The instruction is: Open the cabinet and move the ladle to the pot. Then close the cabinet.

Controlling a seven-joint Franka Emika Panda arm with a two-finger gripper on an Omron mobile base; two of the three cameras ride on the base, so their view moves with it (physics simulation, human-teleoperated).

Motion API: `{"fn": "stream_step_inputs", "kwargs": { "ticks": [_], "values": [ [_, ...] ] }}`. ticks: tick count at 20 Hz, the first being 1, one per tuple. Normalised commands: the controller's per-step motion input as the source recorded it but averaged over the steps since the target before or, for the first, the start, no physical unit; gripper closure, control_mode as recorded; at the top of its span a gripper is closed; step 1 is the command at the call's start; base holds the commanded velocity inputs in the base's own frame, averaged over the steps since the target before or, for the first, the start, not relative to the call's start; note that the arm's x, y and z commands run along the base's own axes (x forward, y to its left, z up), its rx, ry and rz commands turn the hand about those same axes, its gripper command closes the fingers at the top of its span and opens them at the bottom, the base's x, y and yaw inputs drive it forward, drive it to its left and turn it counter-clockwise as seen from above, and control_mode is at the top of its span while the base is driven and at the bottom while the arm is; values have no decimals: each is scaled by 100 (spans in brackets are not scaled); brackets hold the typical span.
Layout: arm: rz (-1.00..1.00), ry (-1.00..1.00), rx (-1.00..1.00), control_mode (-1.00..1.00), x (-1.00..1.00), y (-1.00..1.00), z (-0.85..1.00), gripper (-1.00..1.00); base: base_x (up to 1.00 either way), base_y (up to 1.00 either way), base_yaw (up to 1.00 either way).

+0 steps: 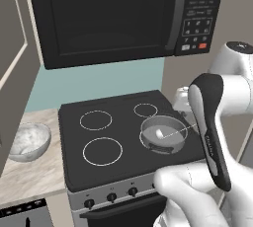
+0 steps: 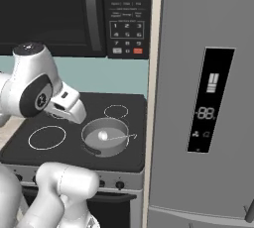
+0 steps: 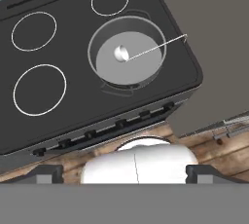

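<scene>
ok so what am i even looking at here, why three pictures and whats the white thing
The white thing is a robot arm in a simulated kitchen. Two pictures come from cameras on its base, behind it to the left and to the right. The third looks down from a camera on its hand; the two dark tips at the bottom are its gripper, open and holding nothing. Below is a black stove. A grey pot sits on the front right burner, with the ladle lying in it, handle sticking out over the rim. A speckled bowl sits on the counter left of the stove.
</scene>
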Motion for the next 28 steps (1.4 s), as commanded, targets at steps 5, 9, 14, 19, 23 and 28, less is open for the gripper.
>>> {"fn": "stream_step_inputs", "kwargs": {
  "ticks": [5, 9, 14, 19, 23, 28],
  "values": [
    [-3, 1, 0, -100, -78, 15, 0, -100, 0, 0, 0],
    [0, 0, 0, -100, -62, 23, 0, -100, 0, 0, 0],
    [0, 0, 0, -100, -33, 21, -4, -100, 0, 0, 0],
    [0, -3, 0, -100, -6, 4, 0, -100, 0, 0, 0],
    [0, -2, 0, -100, -4, 0, 0, -100, 0, 0, 0],
    [0, -2, 0, 100, -9, 0, 0, -100, -41, 0, 0]
  ]
}}
